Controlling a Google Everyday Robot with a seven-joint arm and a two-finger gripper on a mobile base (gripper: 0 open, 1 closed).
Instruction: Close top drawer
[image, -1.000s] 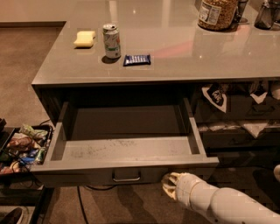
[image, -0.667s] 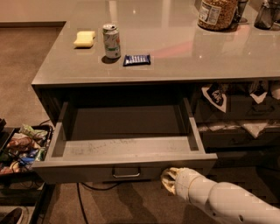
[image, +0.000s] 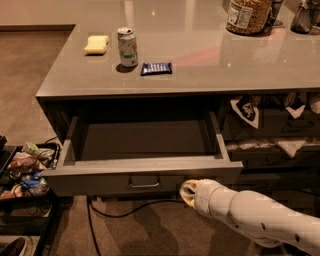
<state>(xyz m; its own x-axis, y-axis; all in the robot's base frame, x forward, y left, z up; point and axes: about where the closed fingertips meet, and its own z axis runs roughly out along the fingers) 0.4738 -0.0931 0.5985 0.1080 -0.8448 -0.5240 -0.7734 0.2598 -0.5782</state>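
Top drawer (image: 90, 182) open. Gripper (image: 189, 193) low at its front, right of handle (image: 144, 184). Grip state: shut.

The dark-grey top drawer (image: 100, 181) stands pulled open, the claw (image: 189, 193) at its front, right of the handle (image: 144, 183).

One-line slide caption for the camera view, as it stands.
Gripper at the front of the open top drawer, right of its handle; can, sponge and blue packet on the countertop.
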